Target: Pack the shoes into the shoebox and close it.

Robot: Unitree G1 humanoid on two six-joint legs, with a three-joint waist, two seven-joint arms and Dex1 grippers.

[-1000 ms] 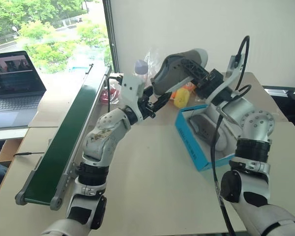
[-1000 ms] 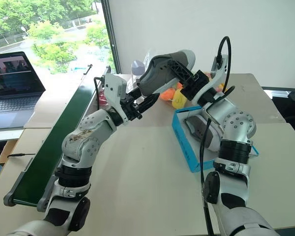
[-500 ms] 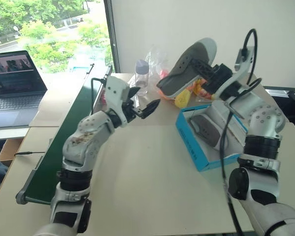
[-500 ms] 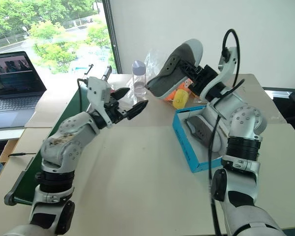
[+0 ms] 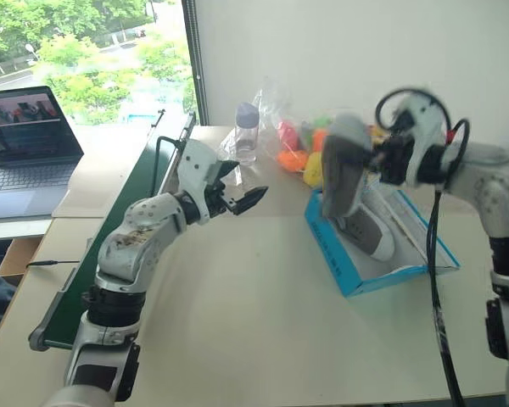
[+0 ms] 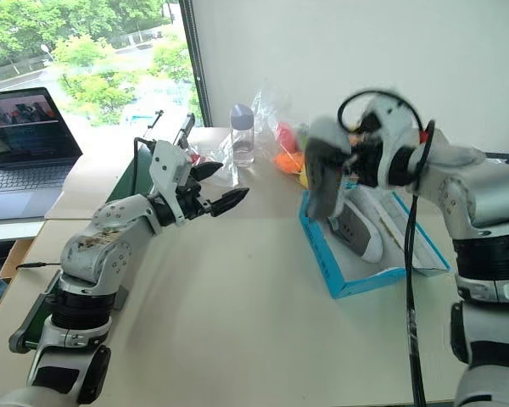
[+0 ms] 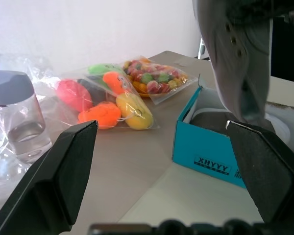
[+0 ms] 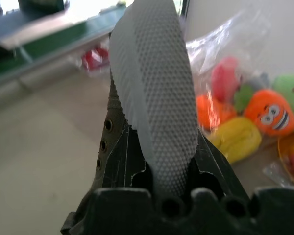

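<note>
Right gripper [image 5: 382, 161], jaws clamped on a grey sneaker [image 5: 343, 165] hung heel-down over the blue shoebox [image 5: 339, 254], centre-right; second sneaker [image 5: 371, 231] lies inside. Left gripper [image 5: 242, 191], centre-left: jaws wide, empty.

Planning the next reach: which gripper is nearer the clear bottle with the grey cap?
Left. The left gripper hangs open just in front of the bottle; the right gripper, holding a shoe, is over the shoebox, farther off.
</note>
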